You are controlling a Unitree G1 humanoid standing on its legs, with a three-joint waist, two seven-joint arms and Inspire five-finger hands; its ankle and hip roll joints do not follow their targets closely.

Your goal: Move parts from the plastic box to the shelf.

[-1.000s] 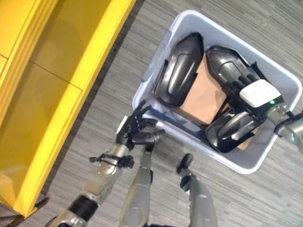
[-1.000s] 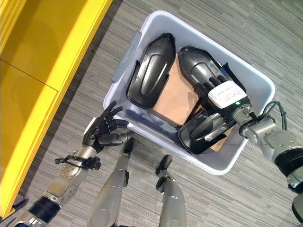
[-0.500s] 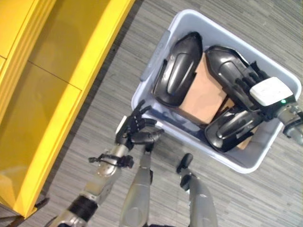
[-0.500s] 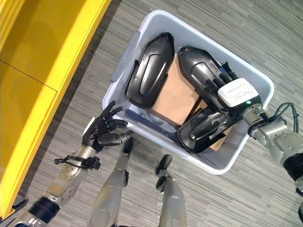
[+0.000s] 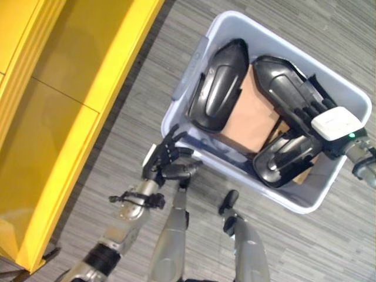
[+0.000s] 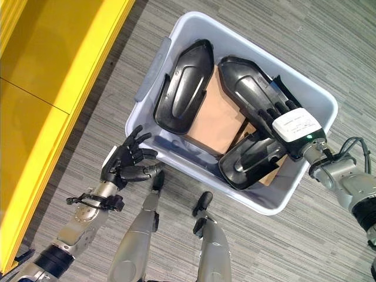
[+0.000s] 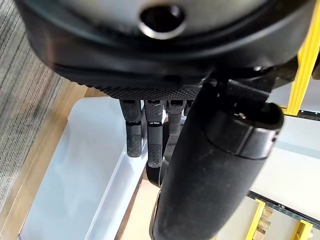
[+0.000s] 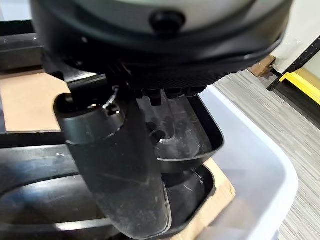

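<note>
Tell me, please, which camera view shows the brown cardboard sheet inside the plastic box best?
The right eye view: the cardboard sheet lies open between two black parts in the plastic box. The left eye view shows nearly the same. The right wrist view catches its edges around the right hand; the left wrist view shows a sliver past the left hand.

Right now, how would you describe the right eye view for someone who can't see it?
Seen from above, the robot's right hand reaches into a pale plastic box on grey floor, over black moulded parts lying on brown cardboard. Its left hand hovers with spread fingers just outside the box's near wall, and a yellow shelf stands to the left.
</note>
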